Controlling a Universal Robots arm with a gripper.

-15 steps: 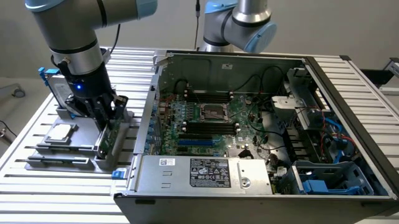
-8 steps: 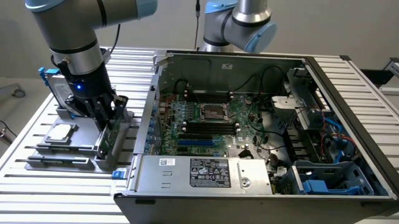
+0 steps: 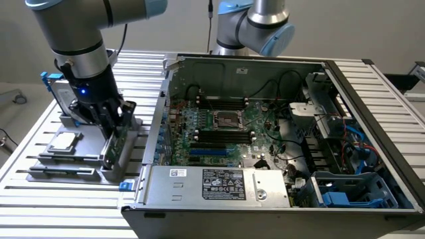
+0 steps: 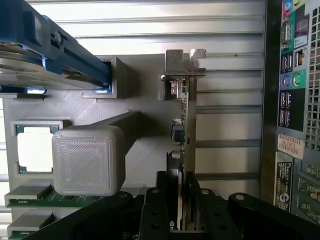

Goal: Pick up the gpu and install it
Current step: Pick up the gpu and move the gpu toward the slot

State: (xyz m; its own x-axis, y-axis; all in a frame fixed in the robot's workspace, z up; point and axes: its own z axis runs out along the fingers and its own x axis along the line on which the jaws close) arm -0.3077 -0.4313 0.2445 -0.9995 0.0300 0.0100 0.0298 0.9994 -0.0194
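The pincer (image 3: 114, 130) is down at the gray printed fixture (image 3: 79, 175) that sits on the slatted metal counter (image 3: 66, 211), at the exterior view's left of the open computer case (image 3: 371, 94). The gpu (image 3: 119, 144) stands on edge in a slot of that fixture, on the side nearest the case, with its green circuit board facing the case. The wrist view looks along the card (image 4: 179, 135). The black fingers (image 4: 159, 200) sit against its two faces at the upper edge, so the pincer is closed narrowly on the gpu. The card's lower edge is in the slot. Its silver end bracket (image 4: 182, 62) is at the far end from the pincer and rests against a gray upright of the fixture.

The same fixture carries a small square CPU chip (image 3: 64, 141) lying flat in a recess. Behind it, a silver hard drive in a blue frame (image 3: 61, 94) stands upright. Strips of green memory modules (image 4: 65, 200) lie at the near end.

Inside the case, the motherboard (image 3: 219, 134) lies exposed with its CPU socket in the middle. A silver power supply (image 3: 212, 184) runs along the near wall, and a blue drive caddy (image 3: 352, 191) sits at the exterior view's right. In the wrist view, the case's rear port panel (image 4: 295, 100) lies just beside the fixture.
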